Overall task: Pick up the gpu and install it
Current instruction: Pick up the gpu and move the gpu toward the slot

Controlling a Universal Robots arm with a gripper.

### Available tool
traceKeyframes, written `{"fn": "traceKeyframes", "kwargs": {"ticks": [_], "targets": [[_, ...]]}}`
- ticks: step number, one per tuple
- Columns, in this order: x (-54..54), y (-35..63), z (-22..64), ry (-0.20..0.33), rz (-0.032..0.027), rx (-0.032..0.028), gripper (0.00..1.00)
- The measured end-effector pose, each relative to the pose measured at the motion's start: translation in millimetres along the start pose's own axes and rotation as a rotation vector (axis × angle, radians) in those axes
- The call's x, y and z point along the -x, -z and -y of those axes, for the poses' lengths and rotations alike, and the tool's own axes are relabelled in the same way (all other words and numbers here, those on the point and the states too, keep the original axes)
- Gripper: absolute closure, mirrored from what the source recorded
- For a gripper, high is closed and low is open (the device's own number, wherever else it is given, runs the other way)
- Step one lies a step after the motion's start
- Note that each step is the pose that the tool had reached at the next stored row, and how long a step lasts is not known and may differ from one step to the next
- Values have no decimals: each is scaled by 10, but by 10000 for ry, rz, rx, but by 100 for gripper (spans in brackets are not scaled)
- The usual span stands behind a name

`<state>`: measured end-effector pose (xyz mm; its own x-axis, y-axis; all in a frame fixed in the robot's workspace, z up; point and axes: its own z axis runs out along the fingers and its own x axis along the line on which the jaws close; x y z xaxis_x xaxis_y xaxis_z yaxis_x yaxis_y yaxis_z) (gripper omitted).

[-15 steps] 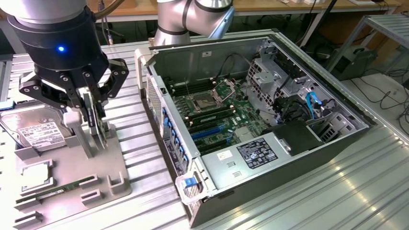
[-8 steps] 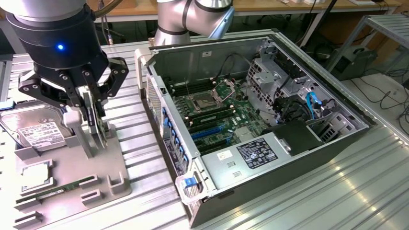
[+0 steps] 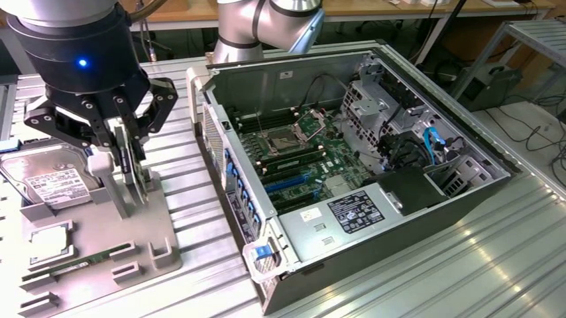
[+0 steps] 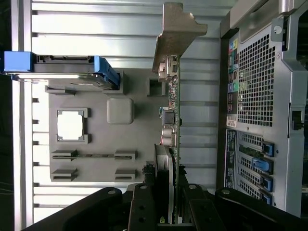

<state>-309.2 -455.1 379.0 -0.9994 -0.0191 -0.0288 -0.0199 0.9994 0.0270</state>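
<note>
Jaws narrowed onto gpu [image 3: 139,189]: I see gripper [image 3: 130,159] pinching both card faces. Gpu stands upright on edge, at grey fixture tray [image 3: 132,232] edge nearest open PC case [image 3: 292,73].

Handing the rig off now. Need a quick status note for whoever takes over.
Gripper: shut on the gpu, over the grey holder at the exterior view's left.
Gpu: upright on edge, gripped at the end away from its bracket. Cannot tell if it is clear of the holder.
Case: open, on its side, at the exterior view's right of the holder.
Done: grasp. Left: gpu not in the case yet.
</note>
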Motion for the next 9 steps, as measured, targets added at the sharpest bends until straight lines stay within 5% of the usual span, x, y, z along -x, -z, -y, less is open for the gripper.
{"fn": "traceKeyframes", "kwargs": {"ticks": [9], "targets": [[1, 43, -1, 0, 0, 0, 73]]}}
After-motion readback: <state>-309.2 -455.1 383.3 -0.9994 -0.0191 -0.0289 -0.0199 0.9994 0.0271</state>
